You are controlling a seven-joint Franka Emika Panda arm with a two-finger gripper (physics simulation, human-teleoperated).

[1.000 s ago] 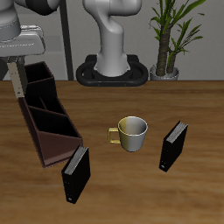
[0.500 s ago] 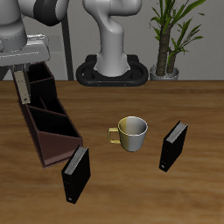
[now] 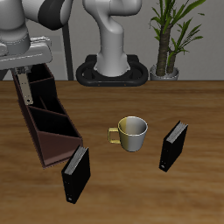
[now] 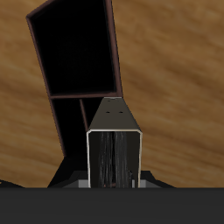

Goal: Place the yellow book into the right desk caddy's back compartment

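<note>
My gripper is shut on the yellow book, a thin tan hardback that hangs upright from the fingers. The book is over the outer edge of the right desk caddy, a long dark maroon box with dividers. It hangs by the outer wall where the middle and low front compartments meet; its lower end looks level with the rim there. In the wrist view the book is seen end-on between the fingers of the gripper. The square dark front compartment lies just beyond it.
A cream and gold mug stands mid-table. Two black books stand upright: one by the caddy's low front end, one on the side of the mug away from the caddy. The robot base and a potted plant are at the back.
My gripper has carried the yellow book sideways from outside the caddy's wall toward the back compartment. The caddy, mug and black books have not moved.
</note>
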